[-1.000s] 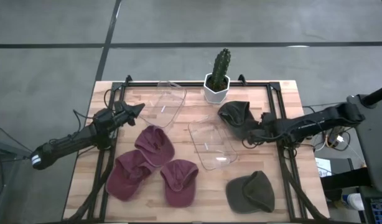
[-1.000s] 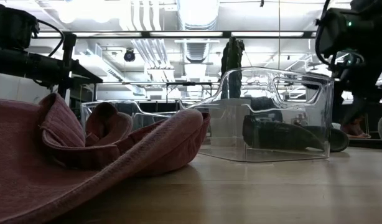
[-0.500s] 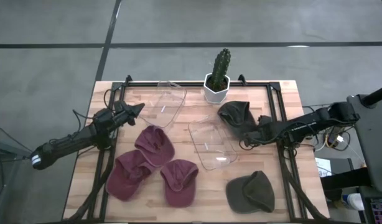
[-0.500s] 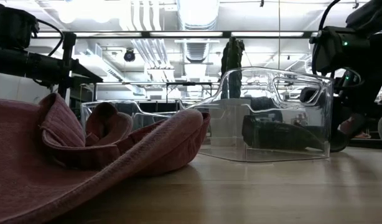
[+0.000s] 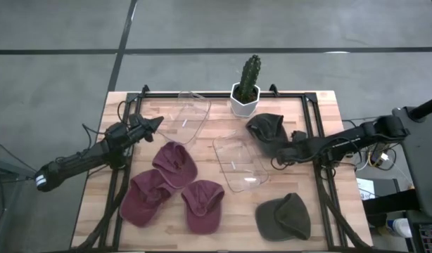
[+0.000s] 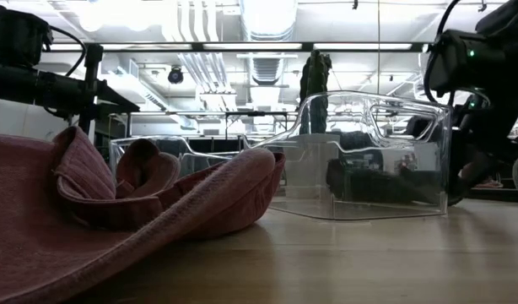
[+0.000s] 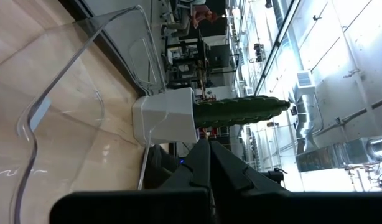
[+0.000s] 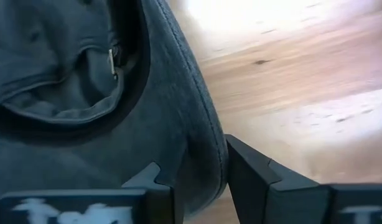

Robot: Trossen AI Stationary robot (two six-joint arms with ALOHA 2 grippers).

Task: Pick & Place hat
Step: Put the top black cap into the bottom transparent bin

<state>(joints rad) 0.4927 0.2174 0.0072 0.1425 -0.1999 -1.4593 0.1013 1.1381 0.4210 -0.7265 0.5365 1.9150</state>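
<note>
A butcher-block table stands on a grey concrete floor, with a potted cactus at its far edge serving as the fixed mark for everything else. Just to the near right of the cactus lies a dark green hat, and the right gripper has its two fingers set on either side of that hat's edge, the fabric pinched between them in the right wrist view. A clear plastic bin sits directly in front of the cactus, at the gripped hat's left side. A second clear bin lies to the cactus's left. Three maroon hats cluster to the cactus's near left, and another dark green hat rests well in front of it to the right. The left gripper, fingers pressed together and empty, waits beside the left-hand bin.
</note>
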